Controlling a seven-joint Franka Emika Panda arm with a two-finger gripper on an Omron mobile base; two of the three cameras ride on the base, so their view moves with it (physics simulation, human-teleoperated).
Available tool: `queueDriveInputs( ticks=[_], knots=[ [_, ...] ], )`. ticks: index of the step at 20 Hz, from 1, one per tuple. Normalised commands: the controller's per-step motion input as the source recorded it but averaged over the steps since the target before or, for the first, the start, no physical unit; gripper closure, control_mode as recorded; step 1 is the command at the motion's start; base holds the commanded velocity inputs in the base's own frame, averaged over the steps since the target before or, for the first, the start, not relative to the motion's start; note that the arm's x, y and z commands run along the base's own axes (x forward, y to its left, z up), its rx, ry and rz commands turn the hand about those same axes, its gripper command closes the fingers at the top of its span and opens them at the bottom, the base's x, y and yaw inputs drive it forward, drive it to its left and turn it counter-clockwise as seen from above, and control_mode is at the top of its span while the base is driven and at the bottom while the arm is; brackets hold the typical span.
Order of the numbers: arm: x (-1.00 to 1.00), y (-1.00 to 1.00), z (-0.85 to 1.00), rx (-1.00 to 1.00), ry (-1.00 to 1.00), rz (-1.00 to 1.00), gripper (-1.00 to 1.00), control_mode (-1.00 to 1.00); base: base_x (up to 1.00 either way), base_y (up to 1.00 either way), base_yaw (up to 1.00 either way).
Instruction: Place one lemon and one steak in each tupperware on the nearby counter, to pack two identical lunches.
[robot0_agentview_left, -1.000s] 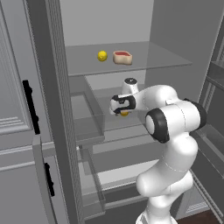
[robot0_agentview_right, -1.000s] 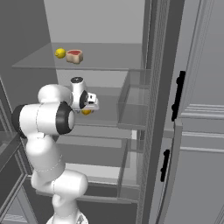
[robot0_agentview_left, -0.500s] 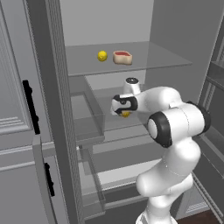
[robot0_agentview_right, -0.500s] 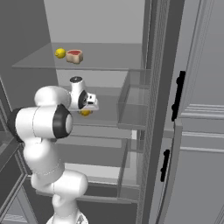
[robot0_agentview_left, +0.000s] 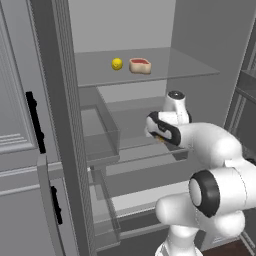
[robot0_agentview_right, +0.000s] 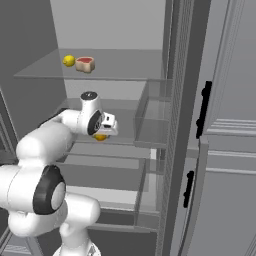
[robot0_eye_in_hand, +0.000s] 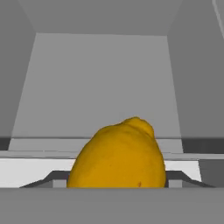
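Two lemons logged. First lemon (robot0_eye_in_hand: 118, 153) large at lower centre of hand view, sitting right at the pincer, fingertips showing on either side of the fruit. Same fruit seen as an orange-yellow sliver under the pincer (robot0_agentview_right: 102, 134) at left centre of right base view, and as a thin yellow edge beneath the pincer in left base view. Pincer pinching this lemon, jaws part-way spread around it (contact judged from fruit lying directly between the finger positions; pads not visible).

Second lemon (robot0_agentview_left: 117, 63) on glass upper shelf (robot0_agentview_left: 190, 67), upper centre of left base view; also upper left of right base view. Steak (robot0_agentview_left: 140, 65) just beside it on same shelf, to its right in both base views; pink top, pale rim. Gap between the two small; touching or not cannot be told.

Arm reaching into open fridge interior at middle-shelf level, below the upper shelf. Clear door bin (robot0_agentview_right: 152, 115) at centre right of right base view. Grey panelled door with black handle (robot0_agentview_right: 203, 109) at right of that view.
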Motion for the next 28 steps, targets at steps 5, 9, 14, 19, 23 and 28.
queueDriveInputs(
  ticks=[5, 9, 14, 19, 23, 28],
  knots=[
    [-1.0, -0.3, 0.97, 0.0, 0.09, 0.0, 1.0, -1.0, 0.0, 0.0, 0.0],
    [-1.0, -0.01, 0.87, 0.0, 0.08, 0.0, 1.0, -1.0, 0.0, 0.0, 0.0],
    [-1.0, 0.0, 0.46, 0.0, 0.0, 0.0, 1.0, -1.0, 0.0, 0.0, 0.0],
    [-1.0, -0.08, 0.2, 0.0, -0.05, 0.0, 1.0, -1.0, 0.0, 0.0, 0.0],
    [-0.26, 0.0, 0.03, 0.0, -0.07, -0.03, 1.0, -1.0, 0.0, 0.0, 0.0],
    [0.0, 0.0, 0.0, 0.0, 0.0, 0.0, 1.0, 1.0, -0.48, 0.0, -0.01]
  ],
)
